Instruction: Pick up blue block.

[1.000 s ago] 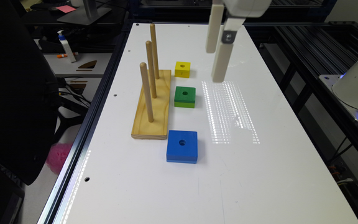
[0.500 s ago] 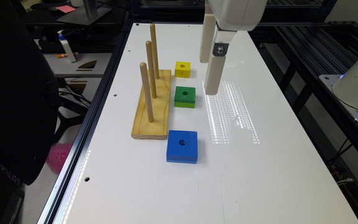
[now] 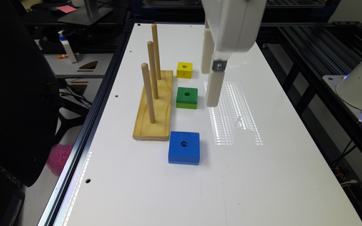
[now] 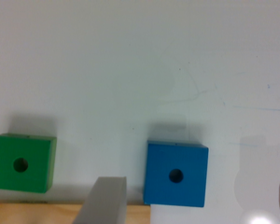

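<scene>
The blue block [image 3: 184, 146] lies flat on the white table, a bright-blue square with a round centre hole, just off the near end of the wooden peg base. My gripper [image 3: 209, 88] hangs well above the table, beside the green block [image 3: 187, 97] and farther back than the blue block. In the wrist view the blue block [image 4: 176, 174] sits on the table far below the gripper [image 4: 193, 198], in line with the gap between its widely spread fingers [image 4: 102, 200]. The gripper is open and holds nothing.
A wooden base [image 3: 154, 106] with three upright pegs stands at the exterior view's left of the blocks. A small yellow block [image 3: 184, 69] lies behind the green block [image 4: 22, 162]. The table's edge [image 3: 83, 150] runs along the left, with a black chair beyond it.
The gripper has come down and forward along the table toward the blue block, shifting slightly to the exterior view's left. The blocks have not moved.
</scene>
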